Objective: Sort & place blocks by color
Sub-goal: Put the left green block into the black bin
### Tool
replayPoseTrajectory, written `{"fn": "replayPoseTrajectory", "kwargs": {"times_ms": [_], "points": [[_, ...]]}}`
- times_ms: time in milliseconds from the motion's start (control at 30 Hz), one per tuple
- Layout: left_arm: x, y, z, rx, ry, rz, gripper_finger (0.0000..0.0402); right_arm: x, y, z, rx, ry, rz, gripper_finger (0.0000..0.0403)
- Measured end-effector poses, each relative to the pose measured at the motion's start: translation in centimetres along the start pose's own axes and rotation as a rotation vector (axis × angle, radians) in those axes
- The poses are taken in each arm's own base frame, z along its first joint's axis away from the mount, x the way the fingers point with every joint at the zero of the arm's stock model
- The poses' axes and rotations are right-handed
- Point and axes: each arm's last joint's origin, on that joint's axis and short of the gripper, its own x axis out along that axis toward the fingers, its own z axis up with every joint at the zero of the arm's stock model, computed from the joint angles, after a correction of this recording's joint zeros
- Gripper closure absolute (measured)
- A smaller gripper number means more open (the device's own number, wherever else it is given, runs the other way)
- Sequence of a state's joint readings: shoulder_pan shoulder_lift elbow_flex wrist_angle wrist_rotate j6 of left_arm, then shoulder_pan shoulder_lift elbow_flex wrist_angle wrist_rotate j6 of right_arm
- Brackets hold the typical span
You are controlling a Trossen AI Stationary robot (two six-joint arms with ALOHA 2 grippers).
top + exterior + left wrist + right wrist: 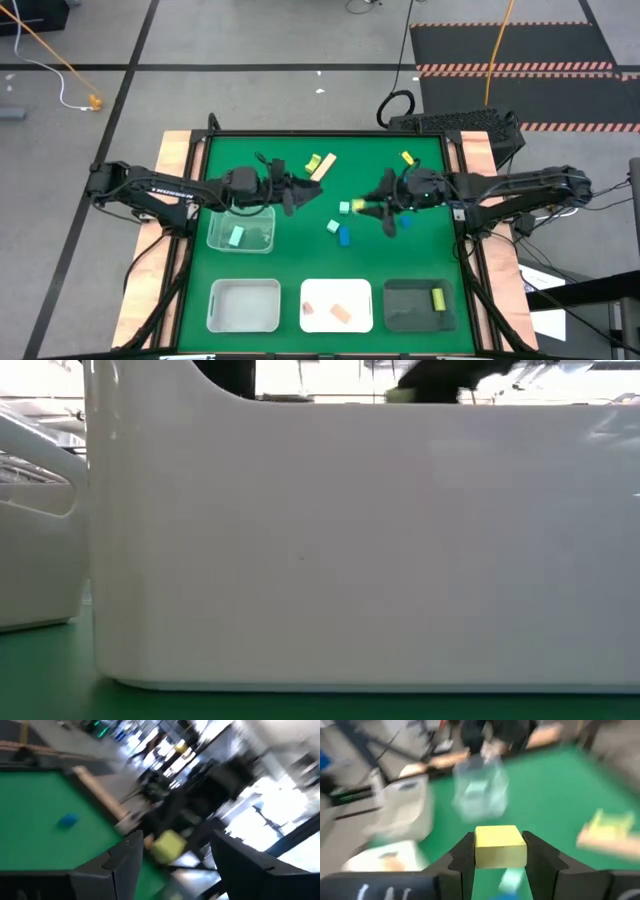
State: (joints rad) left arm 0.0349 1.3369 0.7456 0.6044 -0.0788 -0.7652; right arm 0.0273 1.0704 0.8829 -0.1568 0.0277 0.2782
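From my seat, the left gripper (292, 193) hangs empty, fingers spread, just past the clear tray (262, 236) holding one mint block (236, 236). At table centre the right gripper (378, 208) pinches a yellow block (500, 846). Loose mint (345, 207) and blue blocks (344, 236) sit at its eight o'clock.

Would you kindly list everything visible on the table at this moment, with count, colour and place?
Loose blocks: about six; yellow-green and tan at back centre, mint and blue mid-table.
Clear tray: one, left of centre, holding a mint block.
Front trays: three; pale one left, white one centre with two tan blocks, dark one right with a yellow-green block.
Left gripper: open, beside the clear tray.
Right gripper: shut on a yellow block, mid-table.
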Motion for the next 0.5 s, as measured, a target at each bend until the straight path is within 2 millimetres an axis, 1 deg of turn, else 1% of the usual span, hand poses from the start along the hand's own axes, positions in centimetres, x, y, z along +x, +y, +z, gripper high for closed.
{"fn": "replayPoseTrajectory", "kwargs": {"times_ms": [133, 233, 367, 500], "points": [[-0.2, 1.3, -1.2, 0.072, 0.127, 0.134, 0.0179, -2.1, 0.5, -1.9, 0.216, 0.262, 0.153, 0.0287], [-0.5, 2.5, -1.8, 0.092, 0.187, 0.26, 0.0187, -3.5, 1.6, -3.5, 0.322, 0.49, 0.292, 0.0287], [-0.9, 3.5, -2.3, 0.082, 0.264, 0.351, 0.0192, -4.5, 3.6, -5.2, 0.389, 0.709, 0.363, 0.0286], [-1.1, 3.6, -2.8, 0.074, 0.312, 0.382, 0.0187, -4.8, 5.7, -6.5, 0.383, 0.822, 0.396, 0.0285]]}}
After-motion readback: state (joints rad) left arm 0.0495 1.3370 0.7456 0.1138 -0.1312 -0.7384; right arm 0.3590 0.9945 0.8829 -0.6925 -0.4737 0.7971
